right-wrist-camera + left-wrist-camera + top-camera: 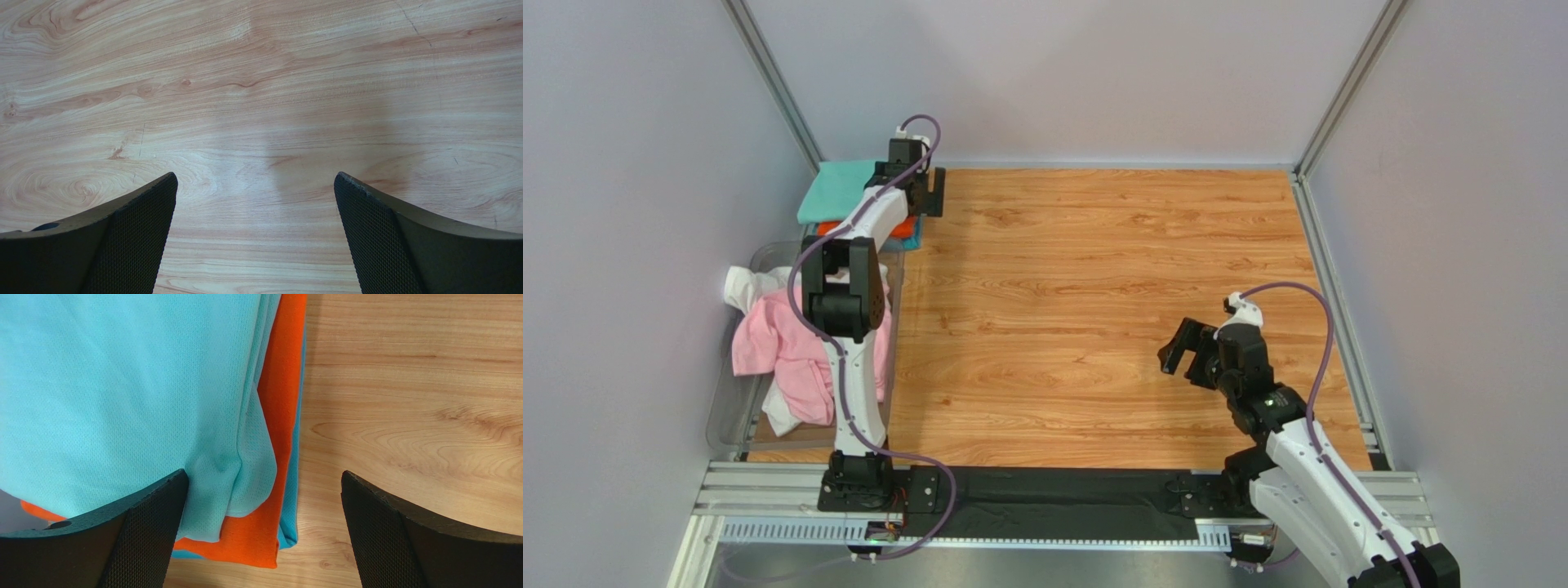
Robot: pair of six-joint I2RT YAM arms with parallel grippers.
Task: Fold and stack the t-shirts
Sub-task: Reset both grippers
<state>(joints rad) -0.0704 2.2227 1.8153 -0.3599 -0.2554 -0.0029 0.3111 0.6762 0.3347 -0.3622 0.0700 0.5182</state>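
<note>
- Though limp, likely light, grippy: pinch folded mint-green cotton t-shirt [123, 386] at doubled edge, far-left corner.
- Spread wide, empty: left gripper [263, 478], right gripper [255, 177].

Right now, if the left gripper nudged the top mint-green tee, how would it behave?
The mint-green tee likely bunches rather than sliding whole: its folded corner sags softly. Its thin mesh looks light. It might drag the orange tee beneath.
</note>
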